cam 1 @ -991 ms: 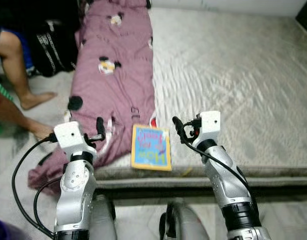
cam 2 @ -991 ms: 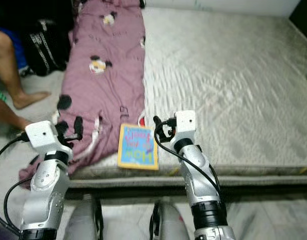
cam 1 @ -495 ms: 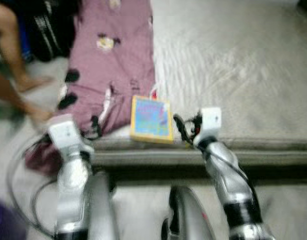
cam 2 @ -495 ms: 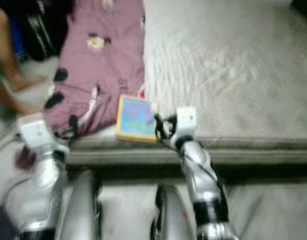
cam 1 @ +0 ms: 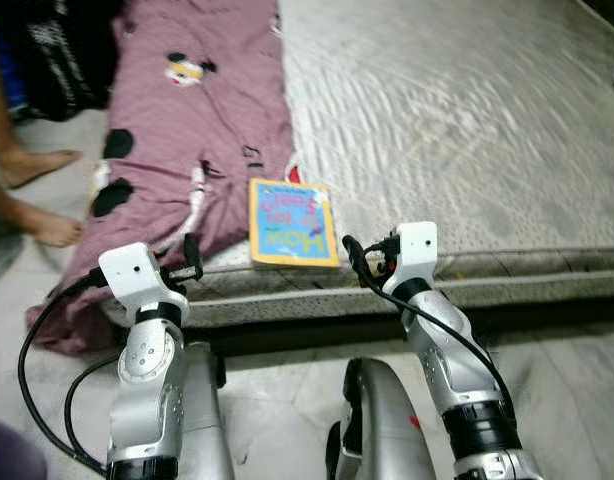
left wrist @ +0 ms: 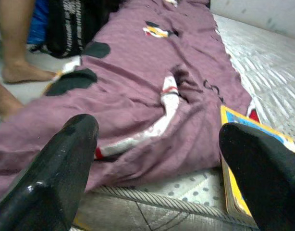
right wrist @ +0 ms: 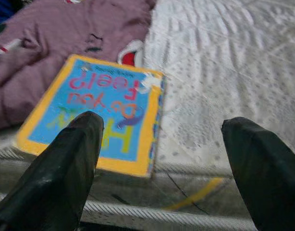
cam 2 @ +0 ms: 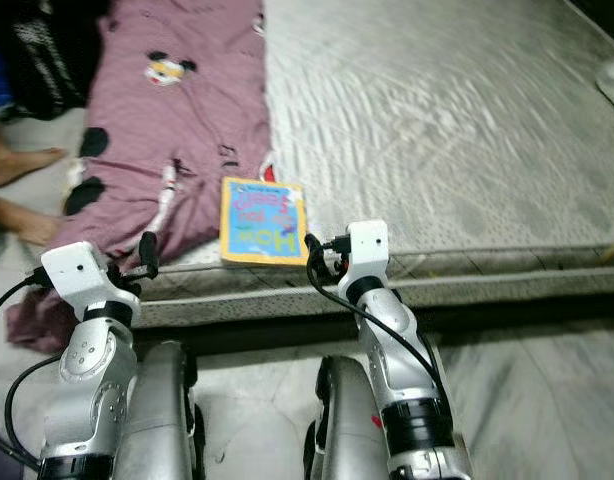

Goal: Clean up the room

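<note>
A yellow-bordered blue picture book [cam 1: 291, 222] lies flat on the mattress [cam 1: 467, 130], right at its near edge, with its printed title facing away from the robot. The book's left side touches a mauve blanket [cam 1: 187, 130] printed with cartoon mouse figures; the blanket runs along the left edge of the mattress, and its near end spills over the left corner down toward the floor [cam 1: 277, 400]. A small red and white patch of cloth shows at the book's far corner, where it meets the blanket. The right gripper [right wrist: 159, 159] hangs just before the near edge of the mattress, beside the book's right corner and apart from it; its two black fingers [right wrist: 66, 168] are spread wide and grasp nothing, with the book showing between them in the right wrist view. The left gripper [left wrist: 157, 163] is held before the near left corner of the mattress, facing the draped blanket, its fingers [left wrist: 56, 168] likewise spread wide and empty. Off the left edge of the mattress, a person's bare feet [cam 1: 42, 165] rest on the floor, with a black bag [cam 1: 57, 55] behind them. The rest of the mattress surface is pale, quilted and bare but for a whitish cloth at the far right. No box, basket or other container can be made out.
</note>
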Controlling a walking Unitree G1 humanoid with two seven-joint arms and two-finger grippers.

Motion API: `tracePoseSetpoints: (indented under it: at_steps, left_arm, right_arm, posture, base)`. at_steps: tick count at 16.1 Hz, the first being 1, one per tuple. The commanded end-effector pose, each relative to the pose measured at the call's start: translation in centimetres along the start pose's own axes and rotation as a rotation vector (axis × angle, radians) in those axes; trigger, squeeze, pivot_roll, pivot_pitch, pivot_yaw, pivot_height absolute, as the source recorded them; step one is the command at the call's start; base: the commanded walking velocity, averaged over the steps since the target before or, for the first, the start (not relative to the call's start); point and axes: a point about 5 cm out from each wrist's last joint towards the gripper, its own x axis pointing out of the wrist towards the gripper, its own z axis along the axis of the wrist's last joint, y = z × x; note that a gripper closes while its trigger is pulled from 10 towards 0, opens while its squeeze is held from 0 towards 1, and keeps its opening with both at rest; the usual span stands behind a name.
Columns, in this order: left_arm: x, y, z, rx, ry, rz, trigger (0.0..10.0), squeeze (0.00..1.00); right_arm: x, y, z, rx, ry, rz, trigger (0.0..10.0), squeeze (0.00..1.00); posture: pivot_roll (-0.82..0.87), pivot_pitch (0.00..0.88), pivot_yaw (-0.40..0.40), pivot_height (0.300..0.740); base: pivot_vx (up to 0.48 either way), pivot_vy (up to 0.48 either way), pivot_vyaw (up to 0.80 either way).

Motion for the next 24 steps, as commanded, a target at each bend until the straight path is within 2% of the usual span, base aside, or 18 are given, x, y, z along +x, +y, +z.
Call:
tracePoseSetpoints:
  at_steps: [1,4,18,24]
  left_arm:
    - [-0.12,-0.13,0.00,-0.007,-0.002,-0.006,10.0,0.00]
    - [-0.24,-0.27,0.10,-0.017,-0.008,-0.021,10.0,0.00]
    - [-0.09,-0.46,-0.22,-0.042,0.010,-0.033,10.0,0.00]
    - [0.12,-0.44,-0.67,-0.071,0.047,-0.002,10.0,0.00]
  right_arm:
    - [-0.08,-0.25,0.01,-0.002,0.004,0.001,10.0,0.00]
    - [-0.07,-0.26,-0.02,-0.002,0.007,0.003,10.0,0.00]
    - [0.03,-0.30,-0.13,-0.006,0.016,0.006,10.0,0.00]
    - [0.32,-0.06,-0.19,0.000,0.023,0.012,10.0,0.00]
  posture:
    - [0.00,0.175,-0.079,0.521]
    - [0.00,0.175,-0.079,0.521]
    - [0.00,0.170,-0.083,0.521]
    - [0.00,0.192,-0.089,0.521]
  base:
    - [0.000,0.000,0.00]
    - [0.000,0.000,0.00]
    - [0.335,0.000,0.00]
    - [0.000,0.000,0.00]
